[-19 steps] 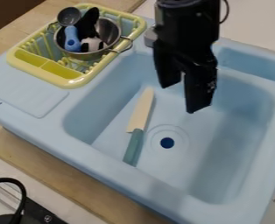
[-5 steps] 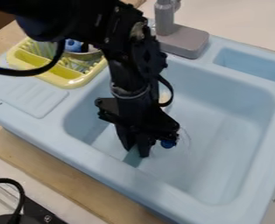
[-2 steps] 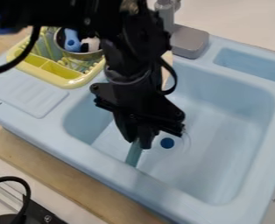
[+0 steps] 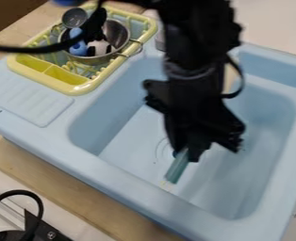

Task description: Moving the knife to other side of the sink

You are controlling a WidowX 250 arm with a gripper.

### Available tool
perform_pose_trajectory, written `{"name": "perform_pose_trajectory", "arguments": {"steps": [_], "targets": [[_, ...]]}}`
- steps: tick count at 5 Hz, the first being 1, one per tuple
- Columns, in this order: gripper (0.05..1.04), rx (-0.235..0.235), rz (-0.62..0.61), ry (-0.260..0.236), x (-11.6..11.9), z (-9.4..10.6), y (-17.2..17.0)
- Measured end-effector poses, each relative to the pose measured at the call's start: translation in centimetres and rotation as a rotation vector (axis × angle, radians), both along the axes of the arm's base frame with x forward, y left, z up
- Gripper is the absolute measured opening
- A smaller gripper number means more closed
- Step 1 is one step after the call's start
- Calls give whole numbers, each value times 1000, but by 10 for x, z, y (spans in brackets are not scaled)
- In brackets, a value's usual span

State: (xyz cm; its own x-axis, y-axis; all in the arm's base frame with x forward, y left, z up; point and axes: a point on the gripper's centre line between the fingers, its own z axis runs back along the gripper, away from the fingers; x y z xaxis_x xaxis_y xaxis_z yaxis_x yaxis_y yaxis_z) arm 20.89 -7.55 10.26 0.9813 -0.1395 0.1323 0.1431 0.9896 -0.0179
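The black metal robot arm [image 4: 204, 33] reaches over the light-blue plastic sink [image 4: 141, 192] from the left, and its black two-finger gripper [image 4: 191, 154] hangs down inside the basin. The claw is clenched on the teal-handled, pale-bladed knife [image 4: 177, 168], gripping it by the handle. The knife is within the sink's basin, the free end of its handle pointing toward the sink's near rim and its blade running back toward the far side, mostly hidden behind the gripper. Whether the knife touches the sink's floor, I cannot tell.

On the sink's far left corner sits a yellow plastic dish rack [image 4: 81, 89], holding a round, shiny metal pot [image 4: 118, 34] with a blue utensil [image 4: 78, 47] in it. A ribbed light-blue drainboard [image 4: 31, 101] forms the sink's left side, in front of the rack. A light wooden counter edge [image 4: 62, 186] runs along the sink's near side, and a black cable [image 4: 15, 192] curves beyond that, near the sink's left front corner.
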Motion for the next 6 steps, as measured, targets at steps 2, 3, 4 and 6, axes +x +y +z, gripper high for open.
{"name": "perform_pose_trajectory", "arguments": {"steps": [2,3,4,6], "targets": [[222,-78,-53,-32,19,5,-22],[222,-60,-66,-24,26,3,-27],[222,-48,-81,-9,32,-6,-28],[222,-113,-54,-68,43,-9,-44]]}}
